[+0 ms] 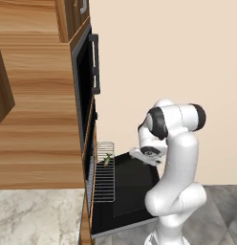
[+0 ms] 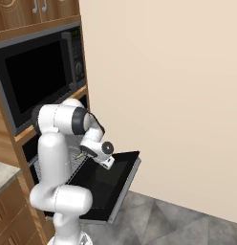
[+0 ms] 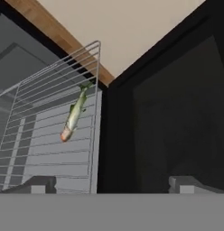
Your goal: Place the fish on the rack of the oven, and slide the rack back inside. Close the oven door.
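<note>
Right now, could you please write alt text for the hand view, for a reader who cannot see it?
A small green fish lies on the pulled-out wire oven rack, near its outer edge. Beside it is the dark glass of the lowered oven door; the open hand is apart from the fish.

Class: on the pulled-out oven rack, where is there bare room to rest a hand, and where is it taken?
The rack is bare from the fish toward its near edge. The fish occupies the far corner beside the open oven door.
</note>
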